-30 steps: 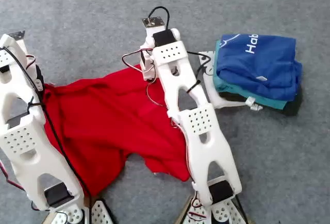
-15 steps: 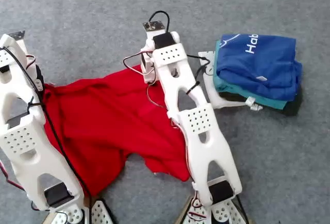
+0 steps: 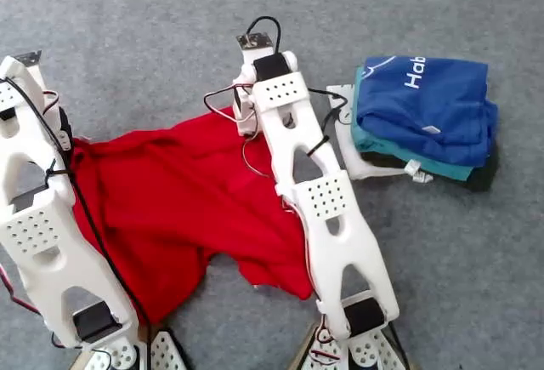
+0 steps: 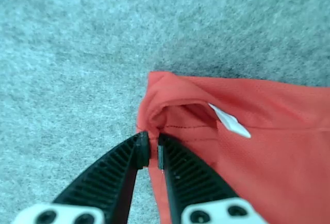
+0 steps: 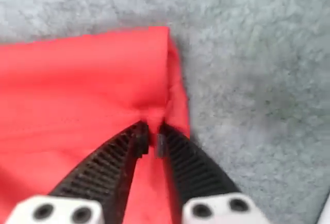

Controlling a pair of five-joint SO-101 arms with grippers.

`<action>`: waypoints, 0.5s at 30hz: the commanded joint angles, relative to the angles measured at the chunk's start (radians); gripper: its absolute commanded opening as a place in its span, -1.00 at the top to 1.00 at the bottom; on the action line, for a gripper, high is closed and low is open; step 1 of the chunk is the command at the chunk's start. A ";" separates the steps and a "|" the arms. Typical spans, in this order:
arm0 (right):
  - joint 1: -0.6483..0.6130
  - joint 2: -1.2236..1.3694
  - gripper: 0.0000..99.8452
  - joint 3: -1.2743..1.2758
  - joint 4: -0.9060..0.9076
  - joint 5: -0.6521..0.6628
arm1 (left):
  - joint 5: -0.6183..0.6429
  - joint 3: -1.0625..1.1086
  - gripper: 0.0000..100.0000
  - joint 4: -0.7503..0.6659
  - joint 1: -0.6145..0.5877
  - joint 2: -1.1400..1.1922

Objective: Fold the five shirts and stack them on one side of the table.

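The grey table [image 3: 127, 38] carried the red shirt [image 3: 170, 200], which lay loosely spread to one side of the folded stack [image 3: 421, 123]. In the last second the shirt's corner nearest the stack and the far edge had stayed in place. I judged the fold was only beginning. The stack had a blue shirt [image 3: 425, 98] on top, a teal one [image 3: 408, 153] under it and a white one [image 3: 361, 162] lowest. The right gripper [image 5: 152, 134] was pinched tight on the near corner. The left gripper [image 4: 153, 149] was pinched on the edge farthest from the stack.

Beyond the left gripper [image 4: 153, 152] and the right gripper [image 5: 151, 137], the red shirt [image 4: 258, 147] runs off the wrist views' edges. From above, both arms cover its edges beside the grippers. Well right of the right gripper, the blue shirt [image 3: 425, 106] hides most of the teal shirt [image 3: 367, 136].
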 commanded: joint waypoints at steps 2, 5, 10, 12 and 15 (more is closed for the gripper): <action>-0.008 -0.007 0.97 -0.068 0.009 0.005 | 0.003 -0.038 0.94 -0.003 0.019 -0.021; -0.005 -0.007 0.97 -0.068 0.012 0.002 | 0.003 -0.054 0.94 -0.002 0.030 -0.023; 0.008 -0.071 0.97 -0.067 0.014 -0.002 | 0.002 -0.088 0.94 0.026 0.042 -0.092; 0.011 -0.125 0.97 -0.065 0.014 0.003 | 0.002 -0.099 0.94 0.026 0.048 -0.130; 0.023 -0.228 0.97 -0.064 0.014 0.003 | 0.000 -0.131 0.94 0.026 0.054 -0.196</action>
